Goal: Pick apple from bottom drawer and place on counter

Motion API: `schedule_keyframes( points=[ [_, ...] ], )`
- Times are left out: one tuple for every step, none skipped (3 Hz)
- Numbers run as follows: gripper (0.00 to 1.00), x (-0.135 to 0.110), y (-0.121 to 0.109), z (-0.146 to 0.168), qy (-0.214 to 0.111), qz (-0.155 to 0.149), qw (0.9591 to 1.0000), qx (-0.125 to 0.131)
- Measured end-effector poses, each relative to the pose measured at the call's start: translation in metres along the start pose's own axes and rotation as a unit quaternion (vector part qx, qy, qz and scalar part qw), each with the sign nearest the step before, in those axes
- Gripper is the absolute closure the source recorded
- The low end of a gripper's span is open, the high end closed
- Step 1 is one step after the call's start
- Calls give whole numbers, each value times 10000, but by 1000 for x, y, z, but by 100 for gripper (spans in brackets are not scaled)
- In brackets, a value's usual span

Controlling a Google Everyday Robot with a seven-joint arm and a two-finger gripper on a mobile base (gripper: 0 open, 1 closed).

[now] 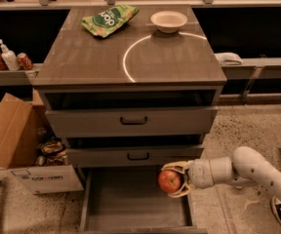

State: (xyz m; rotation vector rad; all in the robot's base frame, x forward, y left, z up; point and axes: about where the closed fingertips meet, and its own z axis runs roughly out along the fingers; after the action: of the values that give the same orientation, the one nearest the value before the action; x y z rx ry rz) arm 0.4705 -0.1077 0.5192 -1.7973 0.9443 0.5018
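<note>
The red apple (pixel 169 181) with a yellowish patch is held in my gripper (pixel 174 180), whose fingers close around it from the right. It hangs above the right side of the open bottom drawer (pixel 126 204), just below the front of the middle drawer. My white arm reaches in from the lower right. The counter (pixel 91 57), a glossy grey-brown top with a white arc line, lies above the three drawers.
On the counter sit a green chip bag (pixel 109 18) at the back left and a white bowl (pixel 169 21) at the back right. The two upper drawers (pixel 130 121) stand slightly open. A cardboard box (pixel 18 150) rests on the floor to the left.
</note>
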Motion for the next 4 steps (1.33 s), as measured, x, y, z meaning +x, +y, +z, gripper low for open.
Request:
schedule_keyframes(
  points=[
    [100, -21, -46, -64, 90, -254, 9993, 262],
    [100, -21, -47, -64, 89, -258, 9993, 262],
    [100, -37, -69, -68, -5, -539, 9983, 221],
    [100, -65, -120, -86, -172, -958, 9951, 177]
  ],
)
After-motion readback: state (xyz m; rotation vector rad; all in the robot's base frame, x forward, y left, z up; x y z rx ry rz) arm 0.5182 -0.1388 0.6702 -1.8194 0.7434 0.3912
